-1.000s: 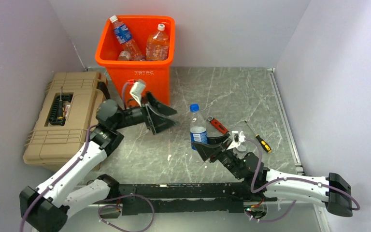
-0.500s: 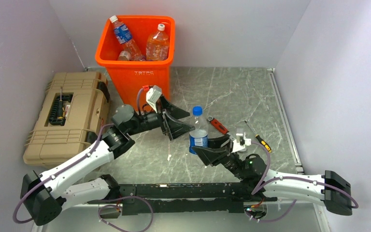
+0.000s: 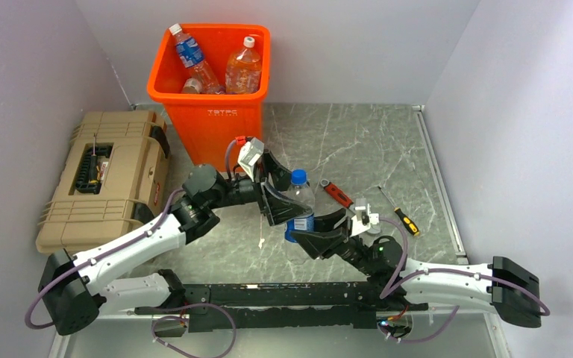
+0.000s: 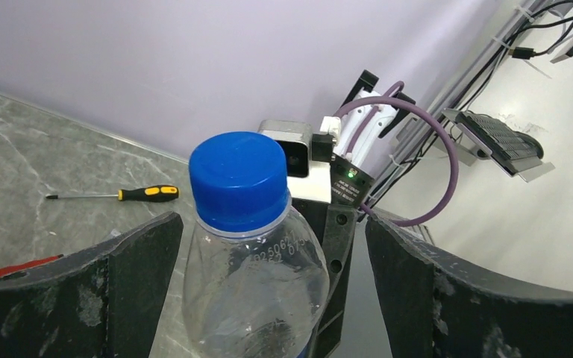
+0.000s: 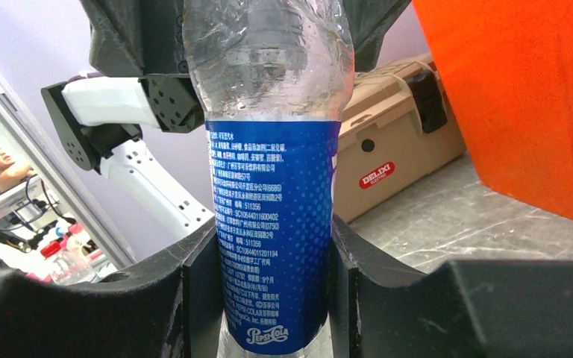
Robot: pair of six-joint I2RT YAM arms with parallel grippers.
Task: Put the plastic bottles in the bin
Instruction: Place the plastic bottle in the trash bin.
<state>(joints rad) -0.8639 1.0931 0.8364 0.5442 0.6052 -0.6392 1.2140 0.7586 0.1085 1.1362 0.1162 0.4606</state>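
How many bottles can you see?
4. A blue-capped bottle stands held in the right gripper. Three poke out of the orange bin: two white-capped ones, one low between them. More may hide underneath.

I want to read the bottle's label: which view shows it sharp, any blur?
Right wrist view: the bottle fills the frame, label print sharp, background soft. Left wrist view: its blue cap is crisp, label cut off. Top external view: evenly lit, label too small.
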